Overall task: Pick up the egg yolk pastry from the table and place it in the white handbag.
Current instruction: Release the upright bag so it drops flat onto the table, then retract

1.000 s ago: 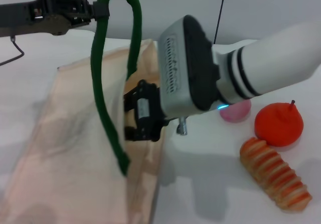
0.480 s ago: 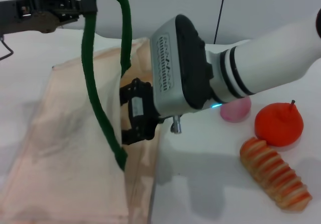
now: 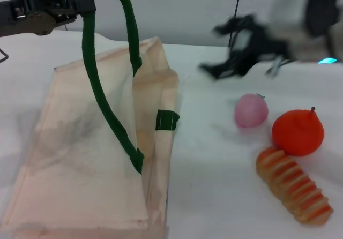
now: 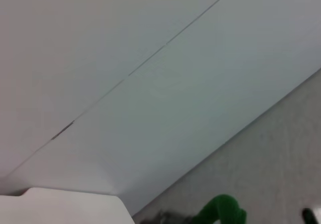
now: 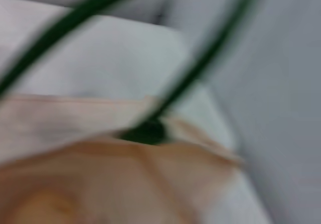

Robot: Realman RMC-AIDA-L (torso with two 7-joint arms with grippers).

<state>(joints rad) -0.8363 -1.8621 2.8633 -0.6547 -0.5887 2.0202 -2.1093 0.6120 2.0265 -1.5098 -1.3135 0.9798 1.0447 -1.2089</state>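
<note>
The white handbag [image 3: 80, 142] lies on the table with its mouth held open. My left gripper [image 3: 80, 6] is shut on its green handle [image 3: 102, 99] and holds it up at the far left. A bit of the handle shows in the left wrist view [image 4: 220, 211]. My right gripper [image 3: 222, 49] is blurred, open and empty, above the table to the right of the bag. The right wrist view looks at the bag's mouth [image 5: 125, 169] and the handle [image 5: 200, 68]. The egg yolk pastry shows inside the bag.
A pink ball [image 3: 251, 110], an orange ball with a stalk [image 3: 298, 132] and a ridged orange-striped bread roll [image 3: 293, 185] lie on the white table [image 3: 214, 196] to the right of the bag.
My right gripper has pulled out of the bag's mouth and swung up and to the right. My left gripper has drawn the handle a little to the left.
</note>
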